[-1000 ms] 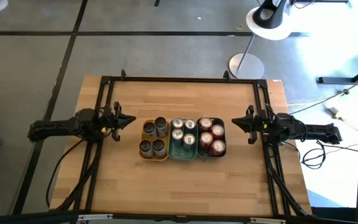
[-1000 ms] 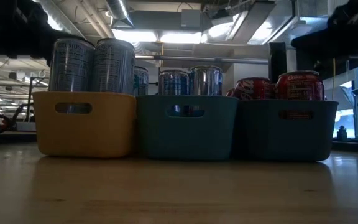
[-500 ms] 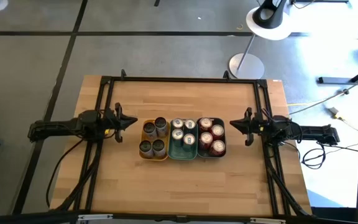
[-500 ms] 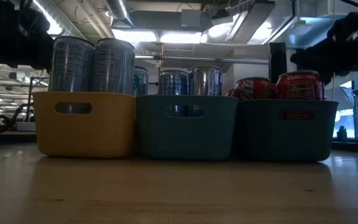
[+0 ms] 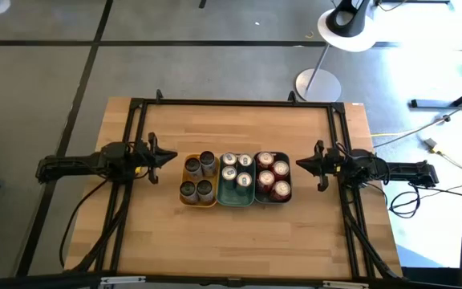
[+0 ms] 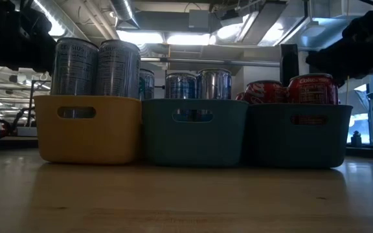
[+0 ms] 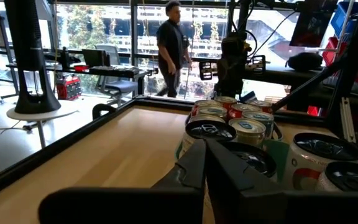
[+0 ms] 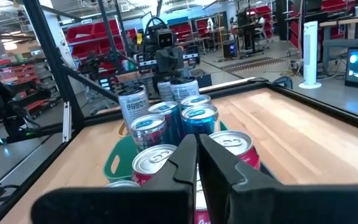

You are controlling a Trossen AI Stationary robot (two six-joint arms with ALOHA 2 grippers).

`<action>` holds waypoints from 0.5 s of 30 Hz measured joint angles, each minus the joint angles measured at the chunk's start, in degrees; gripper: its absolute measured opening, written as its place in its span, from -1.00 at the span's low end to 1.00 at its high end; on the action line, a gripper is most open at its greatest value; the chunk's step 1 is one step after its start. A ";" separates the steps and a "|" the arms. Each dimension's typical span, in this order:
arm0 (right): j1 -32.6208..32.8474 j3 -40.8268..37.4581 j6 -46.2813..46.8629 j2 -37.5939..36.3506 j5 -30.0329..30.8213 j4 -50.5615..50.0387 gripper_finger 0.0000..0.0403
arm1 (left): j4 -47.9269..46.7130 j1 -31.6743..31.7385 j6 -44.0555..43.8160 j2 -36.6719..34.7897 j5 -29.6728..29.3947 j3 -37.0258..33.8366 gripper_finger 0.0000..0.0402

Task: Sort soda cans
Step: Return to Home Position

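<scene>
High view shows the right gripper (image 5: pixel 299 163) a touch nearer the dark blue tray (image 6: pixel 296 139) than a second ago, while the left gripper (image 5: pixel 172 157) hangs where it was, just beside the yellow tray (image 6: pixel 89 136). In both wrist views the fingers are pressed together, holding and touching nothing. The soda cans (image 5: pixel 229 173) have not moved: four grey stand in the yellow tray, four silver in the teal tray (image 6: pixel 193 139), four red in the dark blue tray, all side by side in the middle of the table (image 5: pixel 239 241).
</scene>
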 joint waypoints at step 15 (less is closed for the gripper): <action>0.00 -0.04 -0.01 0.00 0.03 0.47 -0.92 | -0.02 0.00 0.00 0.00 -0.02 -0.02 -0.95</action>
